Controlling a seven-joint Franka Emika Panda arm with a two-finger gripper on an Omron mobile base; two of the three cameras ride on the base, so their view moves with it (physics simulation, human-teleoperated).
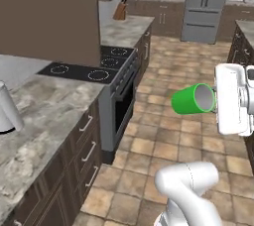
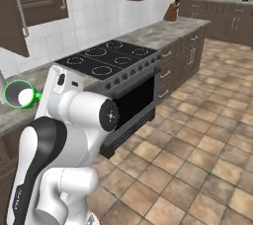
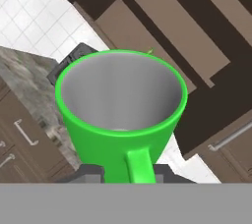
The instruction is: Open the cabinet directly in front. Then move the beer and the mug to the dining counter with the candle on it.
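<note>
Carrying the mug (image 1: 192,99) | gripper (image 3: 127,173) was clamped on it by the handle side | mug lay on its side in mid-air at 9 o'clock of the hand, mouth facing the camera | dining counter not identifiable, direction untold

A: Arm (image 2: 59,169) build?
B: Glossy white rounded shells. Black band curving down one link, dark round joint cap (image 2: 108,115) with a small pale mark.
A: Hand (image 1: 233,98)?
B: Boxy white housing, rounded corners, small dark slot near the top.
</note>
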